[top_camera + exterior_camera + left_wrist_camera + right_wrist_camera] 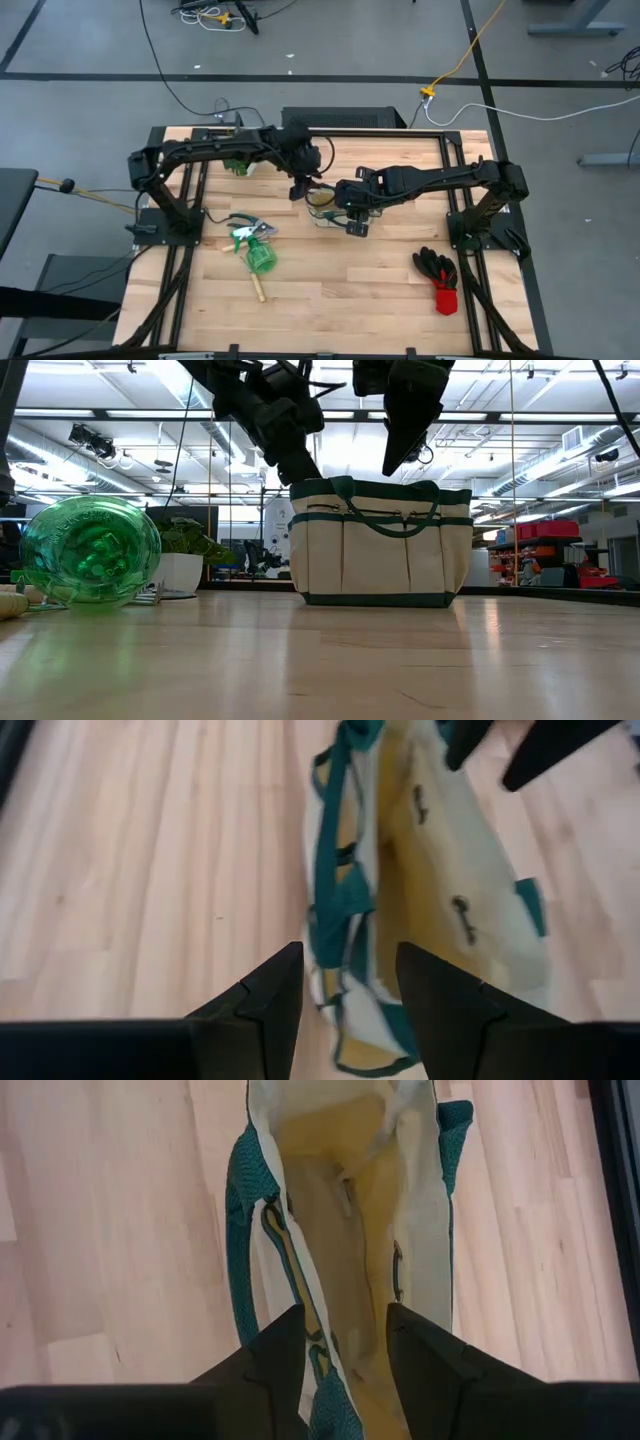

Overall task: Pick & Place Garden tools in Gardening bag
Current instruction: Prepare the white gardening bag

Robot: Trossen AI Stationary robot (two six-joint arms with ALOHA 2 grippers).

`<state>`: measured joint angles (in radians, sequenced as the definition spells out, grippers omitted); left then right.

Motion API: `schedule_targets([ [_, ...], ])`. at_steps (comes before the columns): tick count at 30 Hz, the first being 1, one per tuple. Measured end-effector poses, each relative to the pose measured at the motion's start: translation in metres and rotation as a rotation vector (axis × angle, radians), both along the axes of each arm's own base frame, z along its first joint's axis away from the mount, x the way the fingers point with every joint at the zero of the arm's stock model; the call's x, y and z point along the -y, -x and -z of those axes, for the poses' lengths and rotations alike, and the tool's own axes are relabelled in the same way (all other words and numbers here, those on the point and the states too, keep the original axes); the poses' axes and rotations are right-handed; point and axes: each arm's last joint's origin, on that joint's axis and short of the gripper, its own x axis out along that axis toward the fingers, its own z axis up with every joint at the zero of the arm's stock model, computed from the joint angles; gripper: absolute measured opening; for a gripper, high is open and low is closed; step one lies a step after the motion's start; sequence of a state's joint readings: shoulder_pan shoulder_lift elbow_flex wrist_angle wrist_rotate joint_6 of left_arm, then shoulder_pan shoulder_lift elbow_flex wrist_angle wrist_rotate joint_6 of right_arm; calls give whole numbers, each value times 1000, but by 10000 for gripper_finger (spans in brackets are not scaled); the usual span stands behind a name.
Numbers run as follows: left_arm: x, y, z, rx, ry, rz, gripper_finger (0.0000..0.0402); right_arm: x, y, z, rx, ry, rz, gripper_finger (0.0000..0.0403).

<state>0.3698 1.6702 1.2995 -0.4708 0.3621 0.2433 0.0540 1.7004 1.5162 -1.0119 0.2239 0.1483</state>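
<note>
The cream gardening bag (380, 550) with dark green trim stands upright on its base at the table's middle, mostly hidden under both arms in the high view (322, 213). My left gripper (348, 990) is open at the bag's left end rim (300, 484). My right gripper (345, 1350) is open just above the bag's open mouth (340, 1200). The pruning shears (245, 228), the rounded green item (260, 258) and a wooden handle (257, 288) lie at the front left. The black-and-red gloves (438, 270) lie at the front right. My left gripper's fingers (270, 1005) point down on either side of the green-trimmed rim (335, 910) at the bag's left end. I cannot tell whether they touch it.
A small potted plant (238, 165) stands at the far left, behind the left arm. The rounded green item (90, 550) lies close to the low camera. The arms' frames (165, 215) stand on the table's left and right sides. Bare wood (350, 290) lies in front of the bag.
</note>
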Motion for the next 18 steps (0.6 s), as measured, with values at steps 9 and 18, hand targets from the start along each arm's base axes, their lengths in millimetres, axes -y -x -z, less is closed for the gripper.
schedule_targets([
  [9,6,-5,7,-30,28,-25,167,0,0,0,0,-4,0,143],
  [18,4,-7,9,-36,6,-47,167,0,0,0,0,-4,-1,143],
])
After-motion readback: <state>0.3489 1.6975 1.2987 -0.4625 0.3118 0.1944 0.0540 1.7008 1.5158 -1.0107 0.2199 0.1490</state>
